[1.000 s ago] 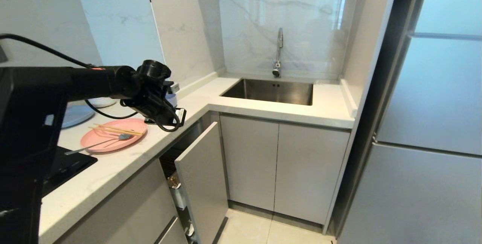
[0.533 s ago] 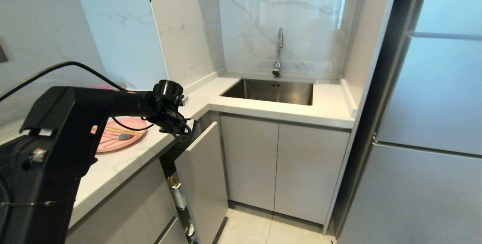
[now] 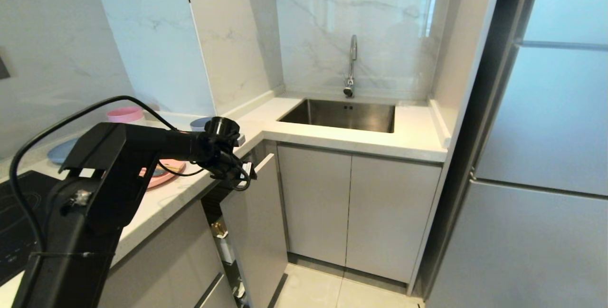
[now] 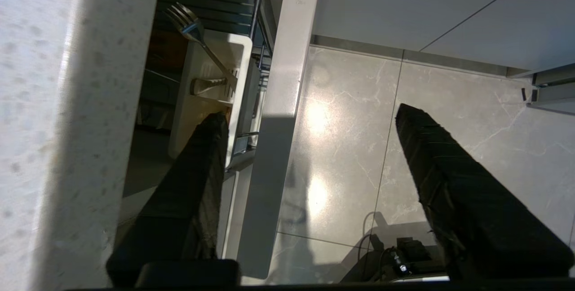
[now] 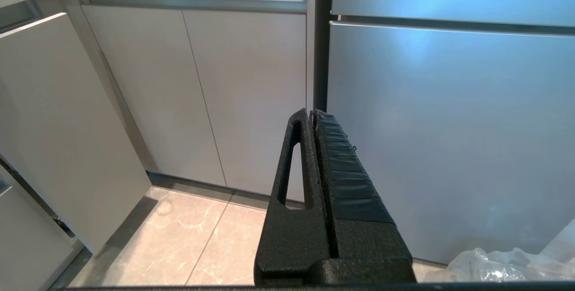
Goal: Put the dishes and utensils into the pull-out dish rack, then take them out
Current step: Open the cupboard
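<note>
On the far left of the white stone counter (image 3: 332, 138), the flat round salmon-pink plate (image 3: 164, 175) lies mostly hidden behind the black left arm, so whether the pale wooden chopsticks lie on it cannot be told. Just beyond it, near the wall, the rim of the small round periwinkle-blue bowl (image 3: 199, 122) shows on the counter. Neither dish is loaded yet.

Next along, the left gripper (image 3: 244, 171) hangs over the gap between the counter edge and the narrow pale cabinet front (image 3: 259, 222) of the chrome-wire pull-out dish rack (image 4: 258, 8), which stands pulled out. Its fingers (image 4: 449, 192) are spread wide with nothing between them. Directly below, in the left wrist view, the slim silver-grey metal fork (image 4: 197, 41) stands tines-up in the white rectangular utensil cup (image 4: 242, 64), leaning against its rim. So the fork appears to be loaded.

To the right, the right gripper (image 5: 313, 118) is parked facing the cabinet doors and the fridge, fingers pressed together and empty.

By my reading, loading is at an early stage: the chopsticks, bowls and plates remain, then the whole unloading.
</note>
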